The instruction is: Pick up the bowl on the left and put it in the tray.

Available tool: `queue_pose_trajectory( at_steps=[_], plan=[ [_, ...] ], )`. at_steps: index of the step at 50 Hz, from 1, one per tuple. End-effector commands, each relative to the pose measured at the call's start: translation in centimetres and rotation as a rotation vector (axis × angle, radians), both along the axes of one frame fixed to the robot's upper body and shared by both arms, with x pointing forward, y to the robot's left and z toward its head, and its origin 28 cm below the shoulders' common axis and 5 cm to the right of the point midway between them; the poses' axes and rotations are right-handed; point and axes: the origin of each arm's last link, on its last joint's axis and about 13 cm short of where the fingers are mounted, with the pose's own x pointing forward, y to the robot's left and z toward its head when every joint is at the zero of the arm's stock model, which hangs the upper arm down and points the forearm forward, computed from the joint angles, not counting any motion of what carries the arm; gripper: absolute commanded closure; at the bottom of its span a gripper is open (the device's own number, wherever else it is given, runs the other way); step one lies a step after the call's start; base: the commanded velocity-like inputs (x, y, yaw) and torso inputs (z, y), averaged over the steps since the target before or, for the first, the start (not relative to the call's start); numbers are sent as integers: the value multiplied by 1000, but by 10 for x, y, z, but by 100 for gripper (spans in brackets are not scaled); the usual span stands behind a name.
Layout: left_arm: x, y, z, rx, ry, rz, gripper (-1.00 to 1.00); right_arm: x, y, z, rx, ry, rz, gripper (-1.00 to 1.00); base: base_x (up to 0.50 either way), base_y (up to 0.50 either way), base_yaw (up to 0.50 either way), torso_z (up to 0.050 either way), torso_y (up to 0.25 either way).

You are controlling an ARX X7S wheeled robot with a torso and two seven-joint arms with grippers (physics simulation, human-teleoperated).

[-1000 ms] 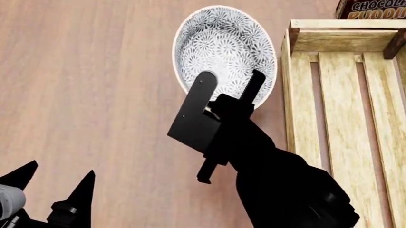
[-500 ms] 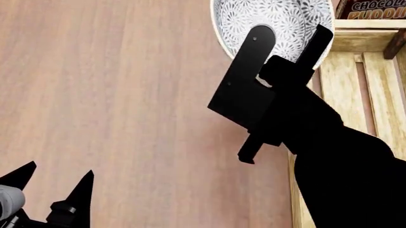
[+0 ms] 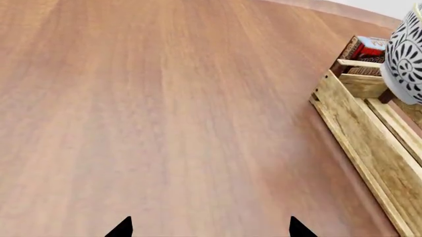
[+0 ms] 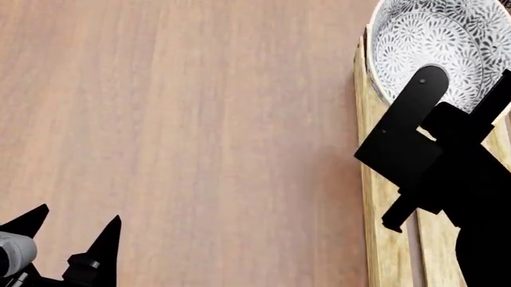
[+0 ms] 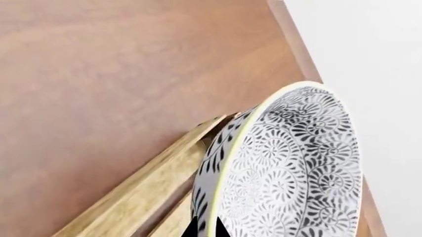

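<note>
The bowl (image 4: pixel 435 39), white with a grey-blue floral pattern, hangs over the left rail and far end of the tray (image 4: pixel 375 203). My right gripper (image 4: pixel 463 84) is shut on the bowl's near rim, one finger inside and one outside. In the right wrist view the rim of the bowl (image 5: pixel 290 168) runs between the tips of the right gripper (image 5: pixel 207 229), above the tray's rail (image 5: pixel 138 192). From the left wrist view the bowl (image 3: pixel 408 54) is clear of the tray (image 3: pixel 356 118). My left gripper (image 4: pixel 72 239) is open and empty over bare table, far from both.
A chocolate pudding box (image 3: pixel 366 47) stands just beyond the tray's far end. The wooden table (image 4: pixel 183 119) stretches to the left of the tray. Its far edge (image 3: pixel 343 9) runs behind the box, with white background past it.
My right arm has carried the bowl up off the table and rightward, from beside the tray to over its far left corner. The left arm has not moved.
</note>
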Motion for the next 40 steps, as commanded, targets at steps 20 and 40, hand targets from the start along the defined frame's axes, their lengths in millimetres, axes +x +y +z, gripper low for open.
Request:
queue_pose_trajectory(
  at_steps=[20,40],
  plan=[
    [1,0,-1,3,4,4,-100,-8,-24,-46,-46,71,-90,100,0,0,0,0,1],
    [0,-1,-2,5,5,2,-100,-6,-26,-66,-50,117,-98,100,0,0,0,0,1]
  ],
)
